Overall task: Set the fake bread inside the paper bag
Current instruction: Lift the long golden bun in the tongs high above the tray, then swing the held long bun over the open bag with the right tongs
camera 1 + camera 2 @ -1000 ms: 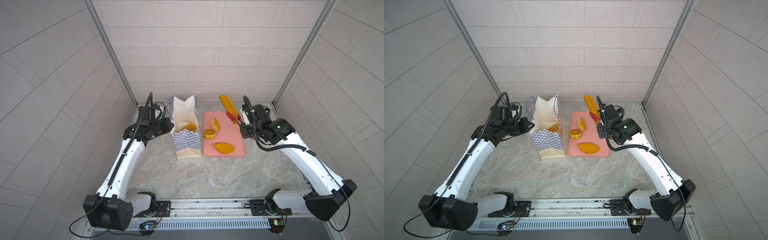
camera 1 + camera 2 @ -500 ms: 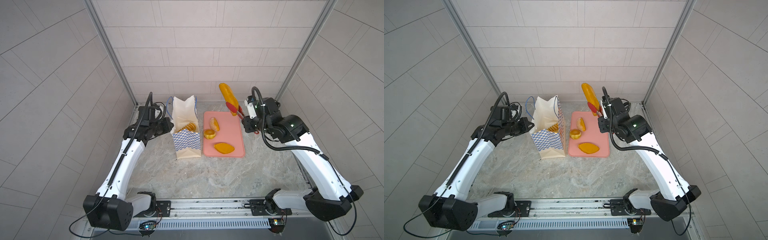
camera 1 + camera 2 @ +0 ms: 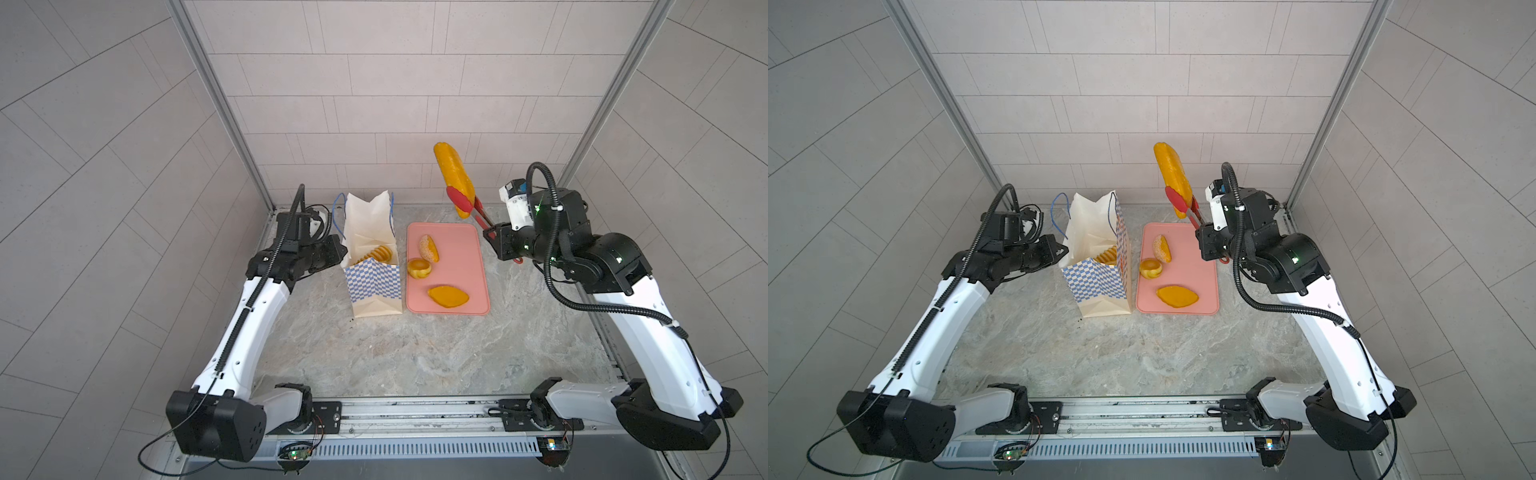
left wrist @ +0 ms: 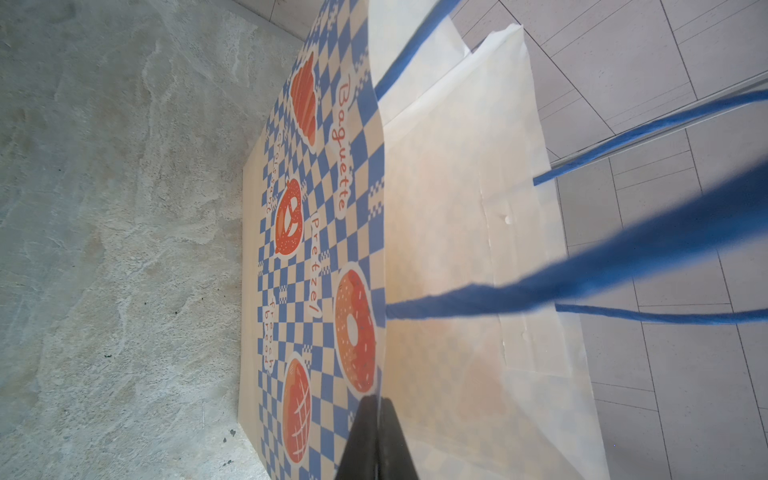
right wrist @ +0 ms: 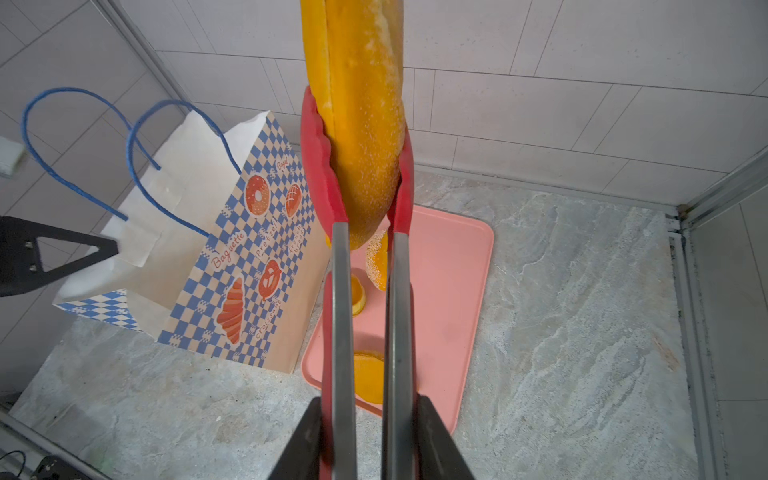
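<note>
Lifted higher than a second ago, the right gripper (image 3: 492, 236), clenched on the red tongs (image 3: 458, 198), carries the long loaf (image 3: 451, 170) above and right of the paper bag (image 3: 374, 286), whose rim the left gripper (image 3: 338, 253) pinches. Just right of the bag, the pink tray (image 3: 461, 249) bears a sesame bun (image 3: 429, 248), an oval pastry (image 3: 448, 296) and a round bun (image 3: 419, 268). Only one ridged pastry (image 3: 376, 254) shows inside the bag, so most of the task remains.

Bright, even light, soft shadows; edges bend wide-angle, and the near blue cord handle (image 4: 623, 251) blurs.
</note>
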